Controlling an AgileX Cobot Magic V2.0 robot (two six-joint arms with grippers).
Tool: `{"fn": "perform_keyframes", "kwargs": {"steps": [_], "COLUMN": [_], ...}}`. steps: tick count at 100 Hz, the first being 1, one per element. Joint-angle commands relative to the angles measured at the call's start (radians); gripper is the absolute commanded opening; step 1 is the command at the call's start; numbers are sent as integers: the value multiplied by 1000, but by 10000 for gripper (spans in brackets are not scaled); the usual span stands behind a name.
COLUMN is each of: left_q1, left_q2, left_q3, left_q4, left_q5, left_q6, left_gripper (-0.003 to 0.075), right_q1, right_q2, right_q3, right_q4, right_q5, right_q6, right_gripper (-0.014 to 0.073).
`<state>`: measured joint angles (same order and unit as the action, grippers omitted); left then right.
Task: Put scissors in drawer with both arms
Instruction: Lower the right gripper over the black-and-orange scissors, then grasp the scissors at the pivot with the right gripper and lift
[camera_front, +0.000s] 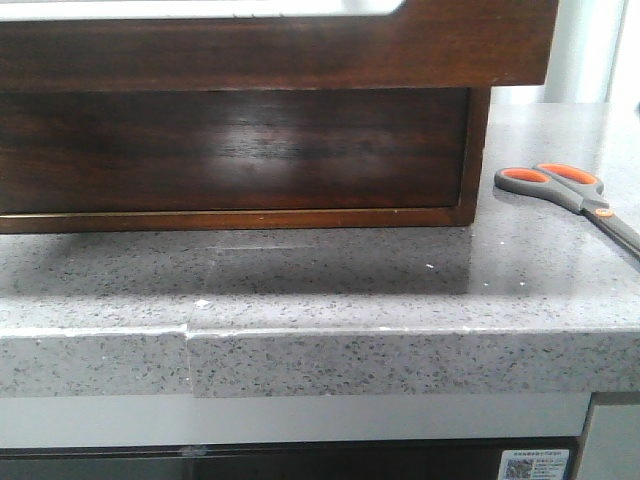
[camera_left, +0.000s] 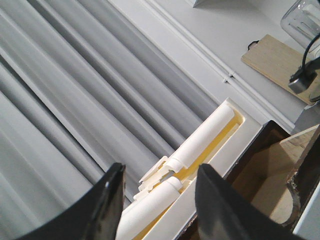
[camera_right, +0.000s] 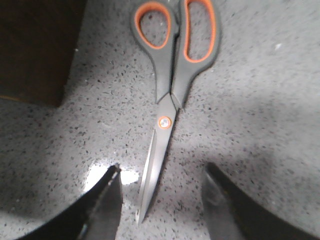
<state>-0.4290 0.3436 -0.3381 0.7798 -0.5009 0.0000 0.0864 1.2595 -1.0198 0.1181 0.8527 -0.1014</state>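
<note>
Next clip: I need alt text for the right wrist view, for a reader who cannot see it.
Closed scissors with grey handles and orange-lined loops lie flat on a speckled grey countertop, blade tips pointing toward the open right hand, whose black fingers flank the tips without touching. A dark wood corner sits beside them.

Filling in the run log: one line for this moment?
scissors: flat on counter, untouched | right gripper: open above blades | left gripper: open, empty

Glossy dark wood drawer (camera_front: 235, 150), speckled polished stone counter (camera_front: 330, 290), scissors (camera_right: 167, 95) with matt plastic handles and smooth metal blades.
</note>
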Motion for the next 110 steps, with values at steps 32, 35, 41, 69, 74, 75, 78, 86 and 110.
{"fn": "perform_keyframes", "kwargs": {"steps": [32,35,41,69,74,75,78,86,110], "left_q1": [-6,-6,-6,-6,-6,-6,-6,-6,-6], "left_q2": [6,6,6,6,6,6,6,6,6], "left_q3": [-31,-31,-31,-31,-31,-31,-31,-31,-31], "left_q4": [-42,-42,-42,-42,-42,-42,-42,-42,-42], "left_q5": [-37,-37,-37,-37,-37,-37,-37,-37,-37], "left_q6": [-18,-18,-18,-18,-18,-18,-18,-18,-18], "left_gripper": [314,314,314,314,314,314,314,314,314], "right_q1": [2,2,2,2,2,2,2,2,2], "right_q2": [234,244,263,327,337,339,344,360,373], "right_q3": [-217,-220,-224,-233,-233,-233,-233,-233,-233], "right_q4": [8,8,10,15,15,15,15,15,21], "right_q5": [108,108,108,104,102,102,102,102,106], "right_q6": [-7,-7,-7,-7,-7,-7,-7,-7,-7], "right_gripper": [318,318,318,318,318,318,318,318,316]}}
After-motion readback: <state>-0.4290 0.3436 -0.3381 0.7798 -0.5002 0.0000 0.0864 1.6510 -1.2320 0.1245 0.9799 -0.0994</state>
